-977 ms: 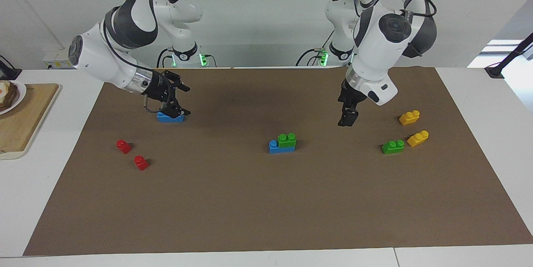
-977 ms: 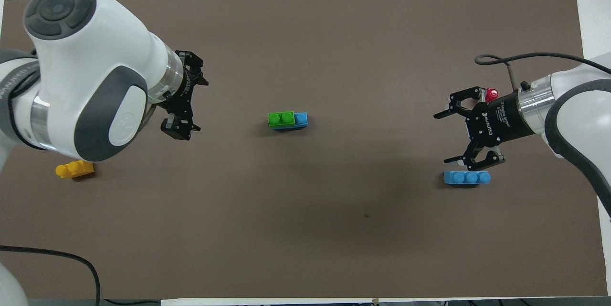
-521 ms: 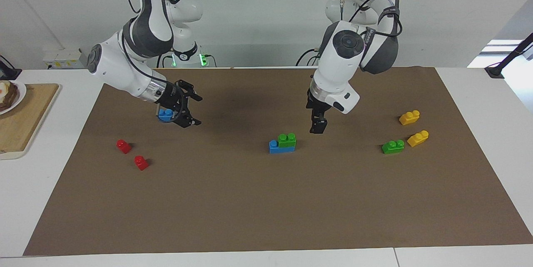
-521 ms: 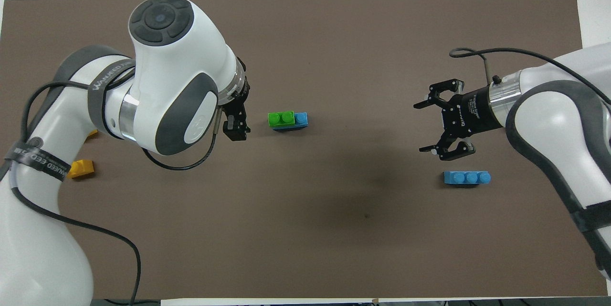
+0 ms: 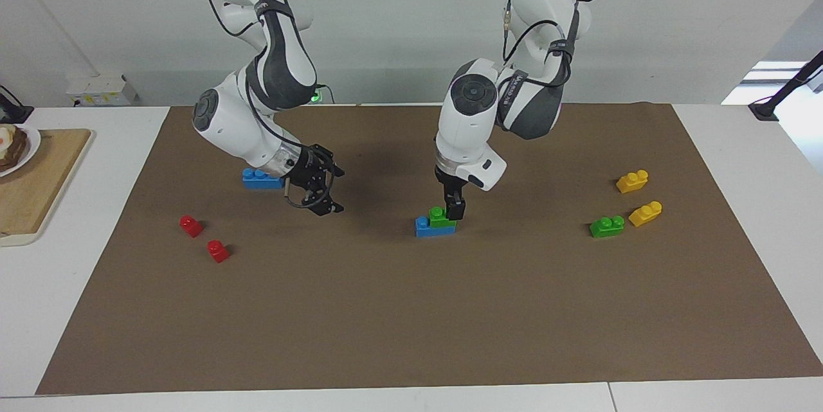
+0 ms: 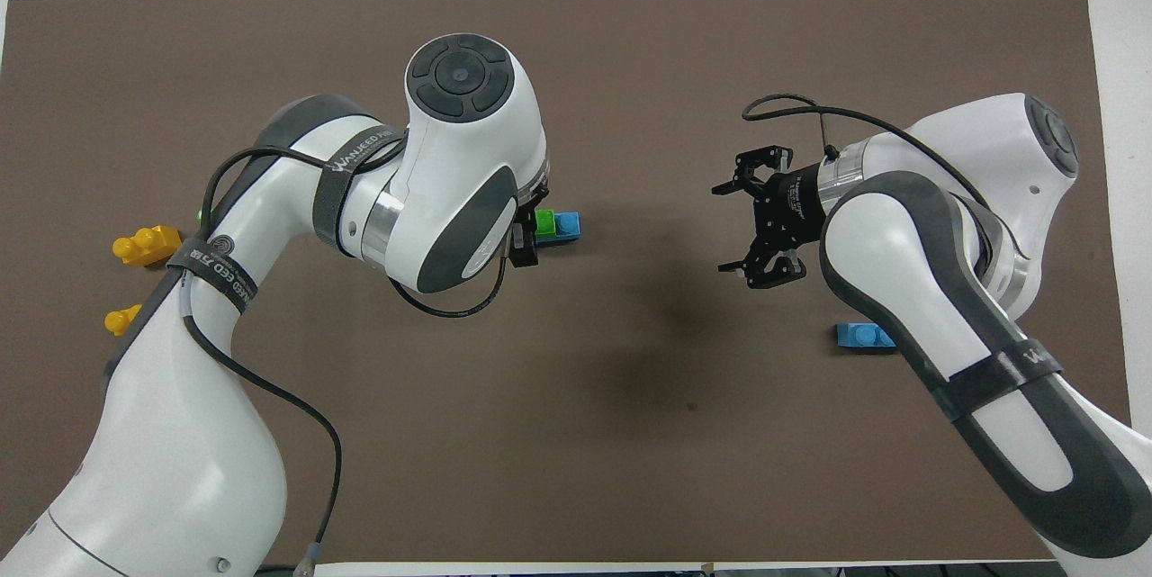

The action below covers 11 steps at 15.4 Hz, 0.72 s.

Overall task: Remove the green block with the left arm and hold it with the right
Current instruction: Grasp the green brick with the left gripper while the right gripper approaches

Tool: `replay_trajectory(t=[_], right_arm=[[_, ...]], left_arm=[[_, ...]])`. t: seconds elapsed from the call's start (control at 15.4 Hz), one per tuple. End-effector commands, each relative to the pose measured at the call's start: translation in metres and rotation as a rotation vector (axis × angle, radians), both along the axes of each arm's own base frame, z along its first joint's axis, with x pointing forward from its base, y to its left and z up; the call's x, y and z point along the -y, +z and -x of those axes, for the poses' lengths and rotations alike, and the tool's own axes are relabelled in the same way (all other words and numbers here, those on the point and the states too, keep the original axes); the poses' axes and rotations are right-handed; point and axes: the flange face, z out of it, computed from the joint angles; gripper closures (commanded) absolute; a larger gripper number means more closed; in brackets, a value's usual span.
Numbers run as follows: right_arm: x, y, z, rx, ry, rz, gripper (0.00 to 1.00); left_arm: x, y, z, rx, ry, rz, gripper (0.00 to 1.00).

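The left gripper (image 5: 454,209) is seen well above the green block (image 5: 441,217), over its end toward the left arm's end of the table; the fingers are spread and nothing is held yet. The green block is stacked on a blue brick (image 5: 424,227) mid-mat. The right gripper (image 5: 323,197) is open and empty, hanging over bare mat (image 5: 386,309) well apart from the green block, toward the right arm's end. The approach step is judged under way. Next, the blue brick needs pinning by the right gripper, and the green block needs clamping and pulling up.
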Motion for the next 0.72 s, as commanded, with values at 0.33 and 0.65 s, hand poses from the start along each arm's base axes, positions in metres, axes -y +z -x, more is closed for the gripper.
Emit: replay_trajectory(t=[0.33,0.65], right_arm=[[-0.046,-0.020,-0.019,0.020,-0.060,-0.043,0.00],[-0.079,-0.036,-0.019,0.020,-0.073,-0.041,0.00]], left_arm=[[0.005,-0.033,0.019,0.023,0.074,-0.004,0.00],[0.003,-0.039,0.025,0.032,0.077,0.000,0.00]])
